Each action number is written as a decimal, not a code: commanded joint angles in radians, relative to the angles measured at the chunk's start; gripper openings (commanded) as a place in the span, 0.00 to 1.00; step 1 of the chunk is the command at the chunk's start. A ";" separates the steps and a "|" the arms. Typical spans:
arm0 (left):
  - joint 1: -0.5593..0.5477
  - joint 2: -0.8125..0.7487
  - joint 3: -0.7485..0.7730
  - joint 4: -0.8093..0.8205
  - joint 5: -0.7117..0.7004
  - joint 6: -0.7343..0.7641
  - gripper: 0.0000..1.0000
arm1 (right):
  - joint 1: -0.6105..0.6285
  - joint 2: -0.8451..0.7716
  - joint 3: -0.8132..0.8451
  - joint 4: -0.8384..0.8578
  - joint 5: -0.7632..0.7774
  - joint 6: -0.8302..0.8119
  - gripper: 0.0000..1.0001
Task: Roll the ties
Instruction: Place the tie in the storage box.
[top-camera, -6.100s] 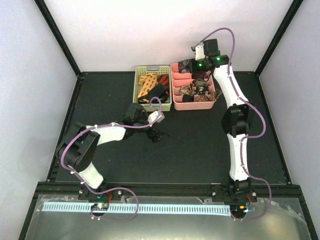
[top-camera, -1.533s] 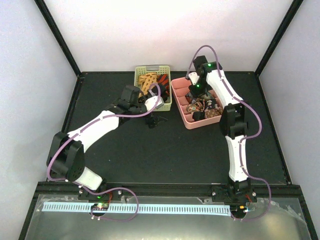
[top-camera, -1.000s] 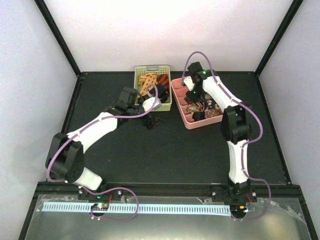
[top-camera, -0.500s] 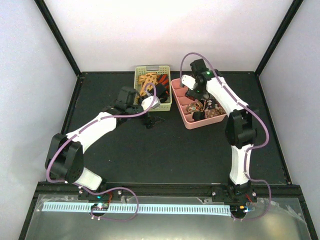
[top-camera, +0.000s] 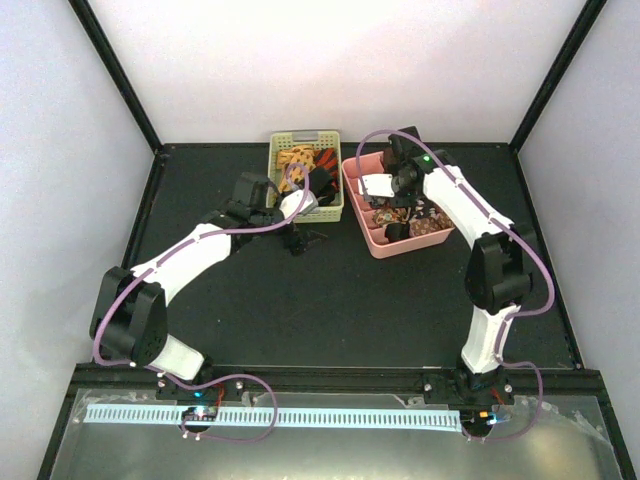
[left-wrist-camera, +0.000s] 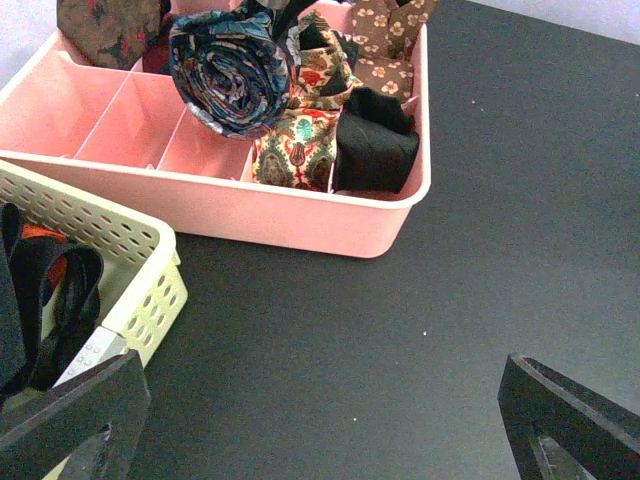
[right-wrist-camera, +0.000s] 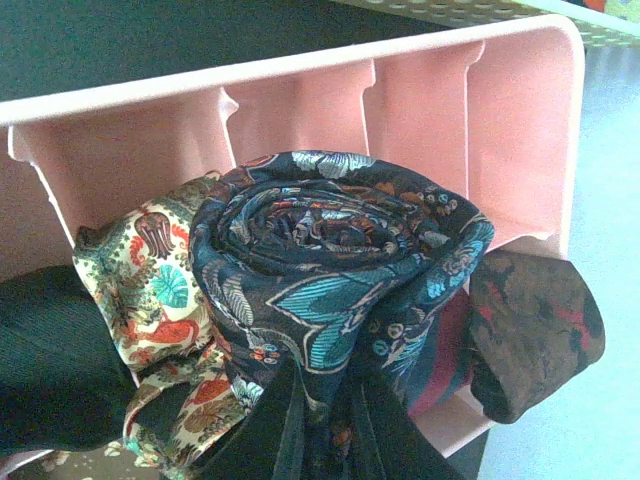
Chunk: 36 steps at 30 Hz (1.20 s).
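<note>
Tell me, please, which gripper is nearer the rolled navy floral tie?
Right. The right gripper is shut on the rolled navy floral tie at the pink tray; the left gripper hangs open beside the green basket.

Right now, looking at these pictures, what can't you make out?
- Right gripper: right wrist view, its tips buried in the dark navy floral rolled fabric tie.
- Loose ties in the pale green slatted plastic basket: left wrist view, cut by the left edge; top view, too small, partly under the left arm.
</note>
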<state>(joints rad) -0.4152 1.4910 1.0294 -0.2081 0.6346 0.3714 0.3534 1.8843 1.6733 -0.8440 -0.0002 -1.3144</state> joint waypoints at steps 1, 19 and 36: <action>0.012 -0.019 0.000 0.016 0.037 -0.023 0.99 | 0.006 0.045 0.041 0.038 0.015 -0.119 0.02; 0.028 -0.008 -0.008 0.018 0.067 -0.044 0.99 | 0.007 0.253 0.155 -0.040 0.105 -0.355 0.02; 0.047 0.021 -0.008 0.017 0.099 -0.067 0.99 | 0.030 0.479 0.396 -0.299 0.147 -0.412 0.02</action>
<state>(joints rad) -0.3790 1.5005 1.0229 -0.2085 0.6983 0.3202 0.3733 2.2620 2.0773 -1.1122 0.1329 -1.7100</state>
